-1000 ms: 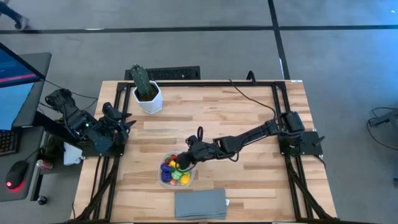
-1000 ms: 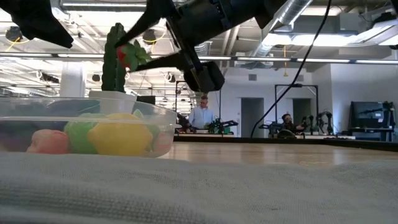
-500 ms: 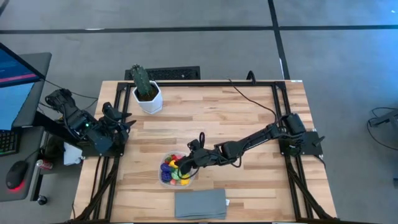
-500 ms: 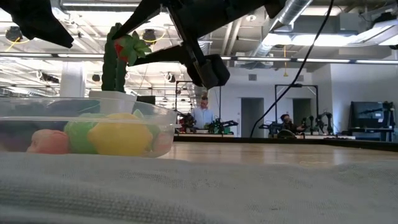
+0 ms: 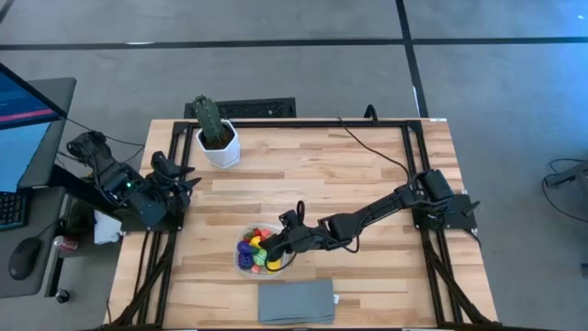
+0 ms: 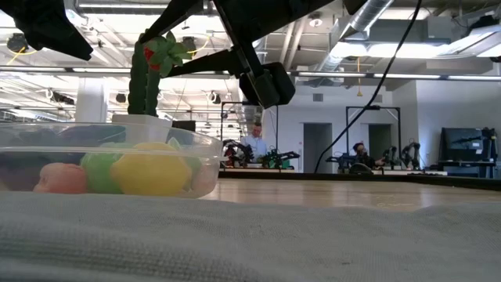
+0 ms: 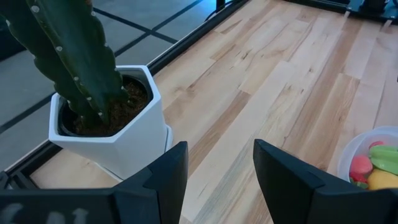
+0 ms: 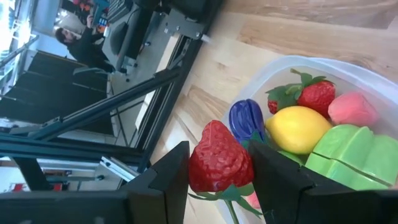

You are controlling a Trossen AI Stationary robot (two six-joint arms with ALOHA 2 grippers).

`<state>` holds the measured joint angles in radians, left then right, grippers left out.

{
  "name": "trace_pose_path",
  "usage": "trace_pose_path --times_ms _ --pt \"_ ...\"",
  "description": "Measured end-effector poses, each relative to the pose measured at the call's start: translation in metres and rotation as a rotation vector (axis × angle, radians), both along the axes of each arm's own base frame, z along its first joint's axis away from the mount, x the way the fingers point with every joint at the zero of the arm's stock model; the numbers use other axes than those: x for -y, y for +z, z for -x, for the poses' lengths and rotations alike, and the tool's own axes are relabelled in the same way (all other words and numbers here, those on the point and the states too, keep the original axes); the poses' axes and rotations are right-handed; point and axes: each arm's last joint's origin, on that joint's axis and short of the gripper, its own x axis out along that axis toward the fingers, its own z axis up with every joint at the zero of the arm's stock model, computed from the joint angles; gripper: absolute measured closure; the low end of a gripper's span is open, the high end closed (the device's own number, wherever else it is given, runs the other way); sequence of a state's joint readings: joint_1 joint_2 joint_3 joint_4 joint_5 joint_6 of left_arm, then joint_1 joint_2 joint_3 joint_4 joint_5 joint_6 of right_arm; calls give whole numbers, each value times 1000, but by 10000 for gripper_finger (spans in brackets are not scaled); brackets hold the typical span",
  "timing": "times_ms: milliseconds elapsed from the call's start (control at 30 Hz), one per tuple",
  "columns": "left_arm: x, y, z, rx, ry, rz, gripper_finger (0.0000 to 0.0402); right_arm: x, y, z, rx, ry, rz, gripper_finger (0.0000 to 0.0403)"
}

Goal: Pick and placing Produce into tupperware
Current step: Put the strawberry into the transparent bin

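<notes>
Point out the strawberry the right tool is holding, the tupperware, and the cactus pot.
strawberry (image 8: pixel 219 157): right wrist view, middle of its red body.
tupperware (image 6: pixel 205 147): low view, clear side wall near the rim.
cactus pot (image 7: pixel 127 140): left wrist view, white front wall.

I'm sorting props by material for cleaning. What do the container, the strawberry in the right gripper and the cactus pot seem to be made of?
Tupperware: clear, slightly cloudy plastic; the produce shows through its wall.
Strawberry, held in the right gripper: probably moulded plastic or rubber, with a dimpled red skin and a soft sheen.
Cactus pot: smooth matt white with crisp facets, either ceramic or plastic; I cannot tell which.
</notes>
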<state>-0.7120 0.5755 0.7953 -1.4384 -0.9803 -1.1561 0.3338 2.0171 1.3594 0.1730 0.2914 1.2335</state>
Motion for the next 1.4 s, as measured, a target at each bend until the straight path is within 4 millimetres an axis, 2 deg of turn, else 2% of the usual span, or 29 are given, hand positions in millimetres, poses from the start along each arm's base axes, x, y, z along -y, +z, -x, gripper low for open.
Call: trace_pose_path --times_ms 400,700,867,1100,1267,1333,1400 --pt "0 0 0 5 4 4 228 2 -2 1 -17 -47 36 226" --pt "0 0 0 4 4 2 228 18 -5 -2 -49 -86 49 228" --pt "0 0 0 0 -1 -5 228 19 -5 -2 -57 -82 46 228" --pt "0 0 0 3 1 -13 228 12 -6 0 -64 -30 27 227" --pt "0 0 0 0 0 -16 228 0 -37 -11 -149 51 6 226" --pt "0 0 0 0 0 -16 228 -11 -40 -27 -107 120 -39 223" --pt "0 0 0 -1 -1 -14 228 -17 -45 -33 -127 167 -41 219"
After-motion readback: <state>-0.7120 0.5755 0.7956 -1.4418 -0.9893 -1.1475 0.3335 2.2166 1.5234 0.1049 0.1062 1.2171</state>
